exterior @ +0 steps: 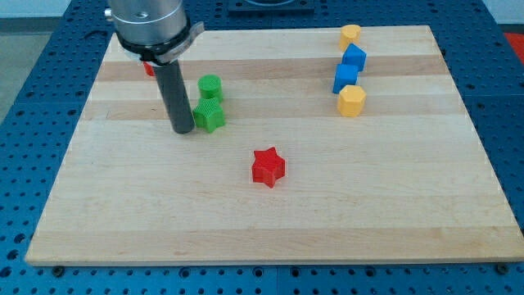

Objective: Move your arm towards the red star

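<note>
red star [268, 166] sits alone near the middle of the board [393, 213], a bit toward the near edge. my tip [182, 130] is down on the wood off to the far left of it, just beside the green star [210, 115], maybe touching, hard to tell. it's a bare rod, so nothing held. looks like the approach step is barely started. next move i'd guess is a slide right and nearer, clear of the green cylinder [210, 87].

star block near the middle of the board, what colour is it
Red. The star shows clearly in the camera view, apart from my tip.
</note>
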Robot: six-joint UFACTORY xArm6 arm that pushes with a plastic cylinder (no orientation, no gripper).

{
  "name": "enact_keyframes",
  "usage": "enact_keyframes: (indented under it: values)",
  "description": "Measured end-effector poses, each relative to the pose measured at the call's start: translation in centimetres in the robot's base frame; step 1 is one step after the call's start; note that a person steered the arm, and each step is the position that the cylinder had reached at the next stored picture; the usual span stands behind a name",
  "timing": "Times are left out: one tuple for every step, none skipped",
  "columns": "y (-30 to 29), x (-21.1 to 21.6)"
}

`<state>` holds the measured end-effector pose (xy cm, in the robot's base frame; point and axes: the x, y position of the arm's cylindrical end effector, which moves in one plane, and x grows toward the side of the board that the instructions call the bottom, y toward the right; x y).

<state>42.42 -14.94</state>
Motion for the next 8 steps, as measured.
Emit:
enact_keyframes:
  values:
    - [-0.7,1.3]
    - [-0.8,3.2]
    - [-0.8,6.2]
    - [-0.8,9.3]
    - [1.7,12.1]
    - [5.8,13.5]
    - [10.1,14.4]
    - [12.3,13.9]
